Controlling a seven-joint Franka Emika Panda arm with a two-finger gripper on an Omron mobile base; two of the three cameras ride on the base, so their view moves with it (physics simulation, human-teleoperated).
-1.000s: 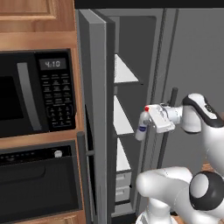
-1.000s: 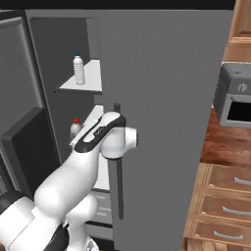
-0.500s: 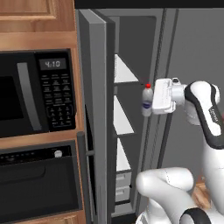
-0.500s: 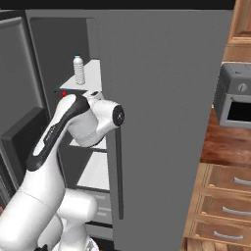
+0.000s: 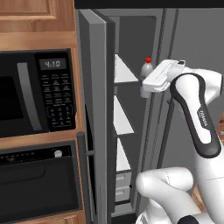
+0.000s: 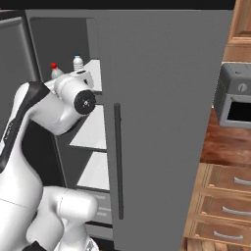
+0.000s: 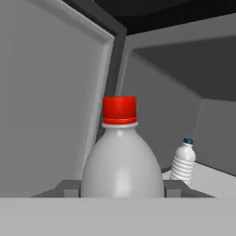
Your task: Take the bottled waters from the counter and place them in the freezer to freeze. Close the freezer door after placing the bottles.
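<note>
My gripper (image 5: 147, 86) is shut on the red-capped bottled water (image 5: 146, 70) and holds it upright at the height of the freezer's top shelf (image 5: 124, 75), just in front of the opening. In the hand view the red-capped bottle (image 7: 120, 156) stands between my fingertips (image 7: 69, 188). The teal-capped bottle (image 7: 183, 161) stands upright on the white shelf (image 7: 214, 177) behind it to the right. From the right base view the red cap (image 6: 54, 66) shows beside the teal-capped bottle (image 6: 77, 62). The freezer door (image 5: 98, 109) stands wide open at the left.
A black microwave (image 5: 35, 92) and wall oven (image 5: 39, 183) sit left of the open door. The plain grey right door (image 6: 162, 122) with its dark handle (image 6: 117, 162) is closed. The dark wood counter (image 6: 220, 142) with light drawers (image 6: 225, 206) lies at the right.
The arm has lifted the red-capped bottle from middle-shelf height up to the top shelf level and brought it closer to the freezer opening. The grip has not changed.
</note>
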